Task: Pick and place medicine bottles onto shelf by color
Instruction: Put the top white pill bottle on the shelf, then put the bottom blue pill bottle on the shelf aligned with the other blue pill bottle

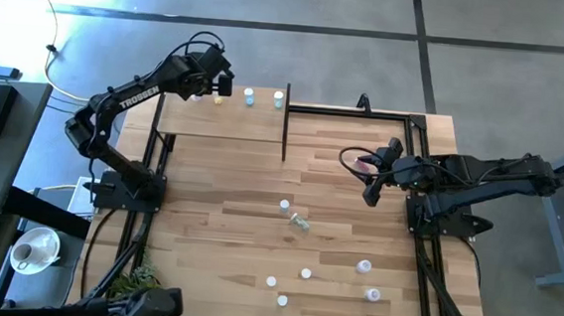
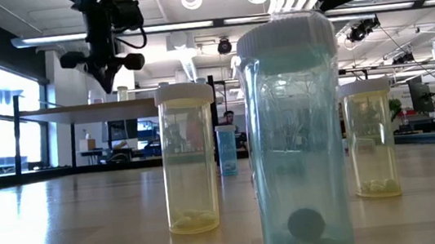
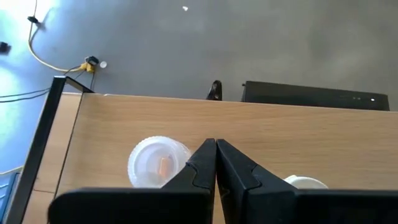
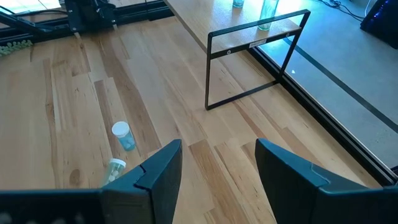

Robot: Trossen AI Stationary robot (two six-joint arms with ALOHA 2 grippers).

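The shelf (image 1: 220, 121) is a light-wood board with black posts at the table's far left. Four medicine bottles stand along its far edge: a yellowish one (image 1: 219, 100), two blue ones (image 1: 249, 97) and a pale one (image 1: 278, 99). My left gripper (image 3: 216, 149) hangs shut just above the shelf's far part (image 1: 210, 85), beside a white bottle cap (image 3: 158, 163) with nothing between its fingers. My right gripper (image 4: 217, 168) waits open above the table's right part (image 1: 369, 191). Several more bottles stand on the table, and one (image 1: 300, 221) lies on its side.
Loose bottles are scattered from the table's middle (image 1: 284, 206) to its near right (image 1: 373, 295). In the low view a teal bottle (image 2: 296, 129) and two yellow ones (image 2: 189, 158) stand close in front. The shelf's black end frame (image 4: 258, 62) rises at its right end.
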